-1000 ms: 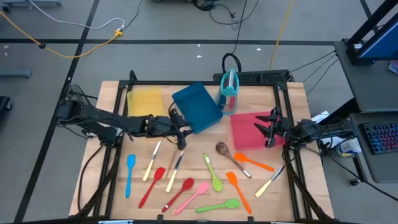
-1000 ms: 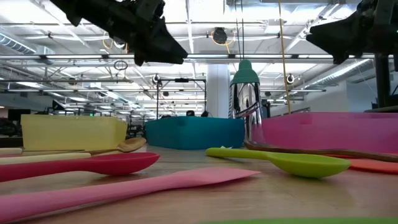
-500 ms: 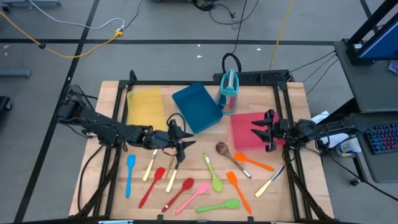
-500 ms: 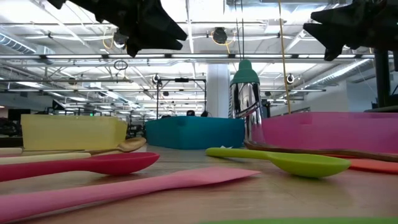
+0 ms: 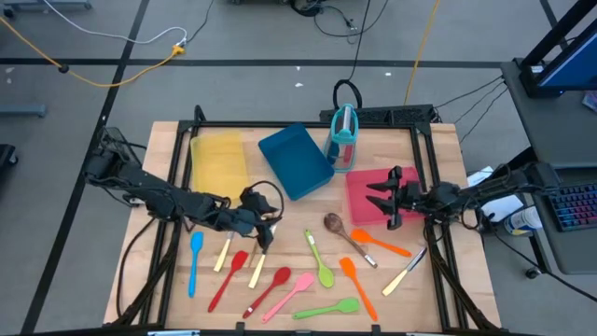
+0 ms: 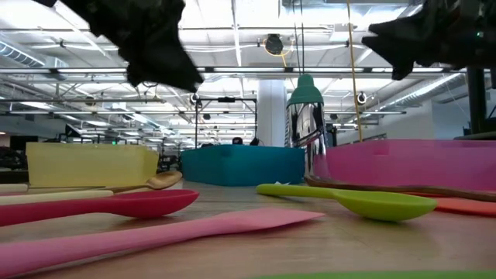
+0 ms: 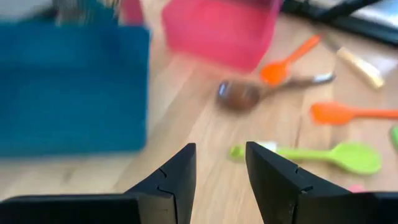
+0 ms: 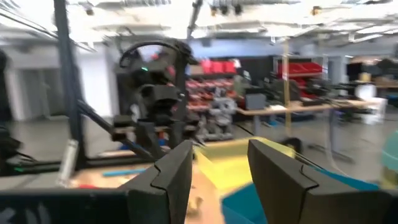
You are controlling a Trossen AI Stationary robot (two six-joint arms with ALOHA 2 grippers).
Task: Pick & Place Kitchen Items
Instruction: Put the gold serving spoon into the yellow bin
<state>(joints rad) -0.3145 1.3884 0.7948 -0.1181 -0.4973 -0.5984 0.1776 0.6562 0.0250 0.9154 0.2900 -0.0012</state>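
Note:
Several slim utensils lie flat on the wooden table's near half: a blue spoon, a red spoon, a pink spatula, a green spoon, a wooden spoon, an orange spoon and a cream-handled knife. My left gripper hangs open and empty above the far ends of two cream-handled knives; its wrist view looks past the left gripper at the wooden spoon and green spoon. My right gripper is open and empty over the red tray.
A yellow tray, a blue tray and the red tray stand on the table's far half, with an upright teal holder between blue and red. In the low view both grippers hang well above the utensils. Bare wood shows between the trays and the utensils.
My left gripper has moved from beside the blue tray toward the table's near edge and a little left, ending above the knives' far ends. My right gripper has moved toward the table's left, farther over the red tray. No utensil has moved.

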